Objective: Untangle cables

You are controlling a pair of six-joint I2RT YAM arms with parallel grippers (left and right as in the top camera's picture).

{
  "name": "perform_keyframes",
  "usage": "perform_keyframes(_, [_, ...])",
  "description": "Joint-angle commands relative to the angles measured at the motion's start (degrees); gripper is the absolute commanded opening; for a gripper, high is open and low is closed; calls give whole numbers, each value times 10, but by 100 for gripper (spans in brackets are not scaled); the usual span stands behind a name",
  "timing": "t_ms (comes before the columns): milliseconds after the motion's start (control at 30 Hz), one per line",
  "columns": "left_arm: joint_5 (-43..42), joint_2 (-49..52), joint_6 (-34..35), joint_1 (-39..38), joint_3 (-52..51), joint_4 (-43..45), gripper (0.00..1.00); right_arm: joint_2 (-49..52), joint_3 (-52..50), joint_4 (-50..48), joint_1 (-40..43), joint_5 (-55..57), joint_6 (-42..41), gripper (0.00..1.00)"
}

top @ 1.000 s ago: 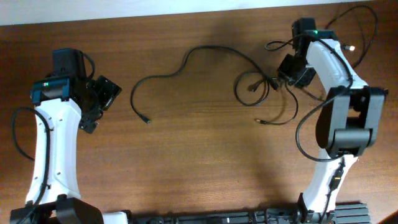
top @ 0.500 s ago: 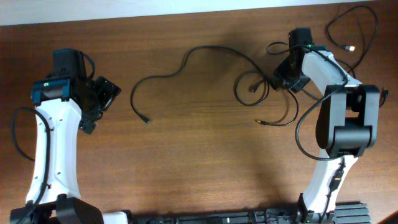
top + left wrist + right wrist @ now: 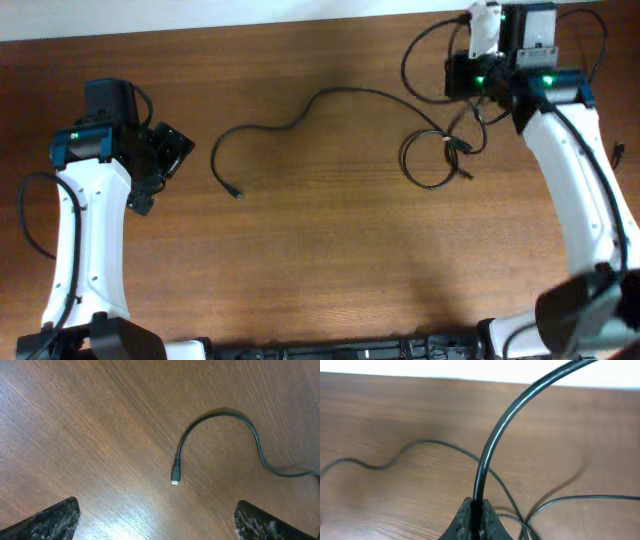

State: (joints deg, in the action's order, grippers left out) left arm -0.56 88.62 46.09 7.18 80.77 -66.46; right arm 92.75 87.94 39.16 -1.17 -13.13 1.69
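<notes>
Thin black cables lie on the wooden table. One long cable [image 3: 300, 108] runs from its plug [image 3: 237, 193] at centre left toward a tangled loop [image 3: 432, 160] at the right. The same plug end [image 3: 175, 477] shows in the left wrist view, lying free. My right gripper [image 3: 458, 78] is at the far right, lifted, and shut on a black cable [image 3: 492, 445] that arches up out of its jaws [image 3: 476, 519]. My left gripper [image 3: 165, 158] hovers at the left, open and empty [image 3: 157, 525], apart from the plug.
Another black cord [image 3: 598, 45] loops at the far right corner, partly hidden by the right arm. The table's far edge [image 3: 300, 18] lies just beyond the right gripper. Each arm's own thicker wires hang beside it.
The right gripper closed on a cable and rose toward the far edge. The tangle shifted right and changed shape into one rounder loop. The left arm stayed still.
</notes>
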Motion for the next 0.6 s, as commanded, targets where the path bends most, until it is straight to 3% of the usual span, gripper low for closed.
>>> perform_keyframes(0, [10, -6, -7, -1, -5, -1, 99, 23, -3, 29, 12, 85, -83, 5])
perform_keyframes(133, [10, -6, -7, -1, -5, -3, 99, 92, -5, 32, 29, 150, -116, 19])
perform_keyframes(233, [10, -6, -7, -1, -5, -3, 99, 156, -5, 8, 49, 153, -117, 21])
perform_keyframes(267, [10, -6, -7, -1, -5, -2, 99, 181, -5, 6, 54, 151, -117, 28])
perform_keyframes(333, [10, -6, -7, -1, -5, -2, 99, 222, -5, 11, 53, 150, -117, 64])
perform_keyframes(367, [10, -6, -7, -1, -5, -2, 99, 241, -5, 14, 51, 139, -116, 72])
perform_keyframes(567, [10, -6, -7, -1, -5, 0, 99, 312, -5, 13, 49, 104, -117, 75])
